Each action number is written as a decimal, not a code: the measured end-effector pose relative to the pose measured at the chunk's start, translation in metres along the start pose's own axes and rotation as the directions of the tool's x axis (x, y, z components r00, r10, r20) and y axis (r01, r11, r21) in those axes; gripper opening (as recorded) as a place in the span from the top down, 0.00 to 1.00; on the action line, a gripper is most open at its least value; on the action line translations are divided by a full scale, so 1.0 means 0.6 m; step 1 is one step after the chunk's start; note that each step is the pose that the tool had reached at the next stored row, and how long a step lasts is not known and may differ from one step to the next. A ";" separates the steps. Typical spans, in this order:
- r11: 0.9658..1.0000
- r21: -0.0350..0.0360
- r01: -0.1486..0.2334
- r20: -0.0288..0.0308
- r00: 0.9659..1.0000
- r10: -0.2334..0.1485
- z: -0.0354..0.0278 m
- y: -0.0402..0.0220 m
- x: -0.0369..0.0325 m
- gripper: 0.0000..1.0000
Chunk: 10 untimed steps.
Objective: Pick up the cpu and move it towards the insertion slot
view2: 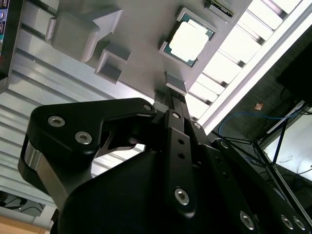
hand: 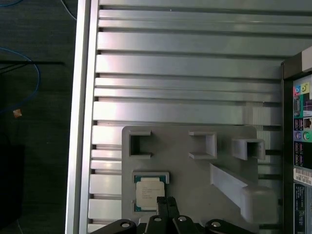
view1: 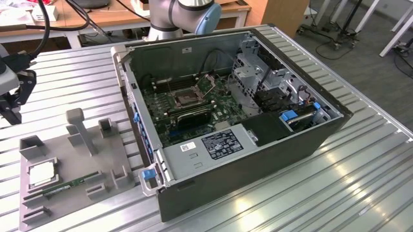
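a slatted metal table (view1: 361,183) carries an open computer case (view1: 258,174) and, to the exterior view's left of it, a grey fixture plate (view1: 65,159); the black gripper (hand: 166,201) hangs above that plate, its fingers pressed together with nothing between them, clear of the chip below; the insertion slot (view1: 187,99) sits on the green board inside the case, well apart from the plate; the cpu (view1: 42,173) lies flat in a square recess of the plate, untouched; a green memory stick (view1: 65,187) lies just beside it
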<state>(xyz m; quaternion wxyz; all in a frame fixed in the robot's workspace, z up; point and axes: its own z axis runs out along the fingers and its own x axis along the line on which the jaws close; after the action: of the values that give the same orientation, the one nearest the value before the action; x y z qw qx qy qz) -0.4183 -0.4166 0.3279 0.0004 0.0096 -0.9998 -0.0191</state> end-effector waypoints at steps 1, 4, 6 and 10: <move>1.000 0.000 0.000 0.000 1.000 0.000 0.000 0.000 0.000 0.89; 1.000 0.000 0.000 0.000 1.000 0.000 0.000 0.000 0.000 0.89; 1.000 0.000 0.000 0.000 1.000 0.000 0.003 0.000 0.000 0.89; 1.000 0.000 0.000 0.000 1.000 0.000 0.015 -0.001 0.000 0.89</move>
<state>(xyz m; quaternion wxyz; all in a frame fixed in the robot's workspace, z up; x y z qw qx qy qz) -0.4183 -0.4166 0.3190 0.0004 0.0095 -0.9998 -0.0191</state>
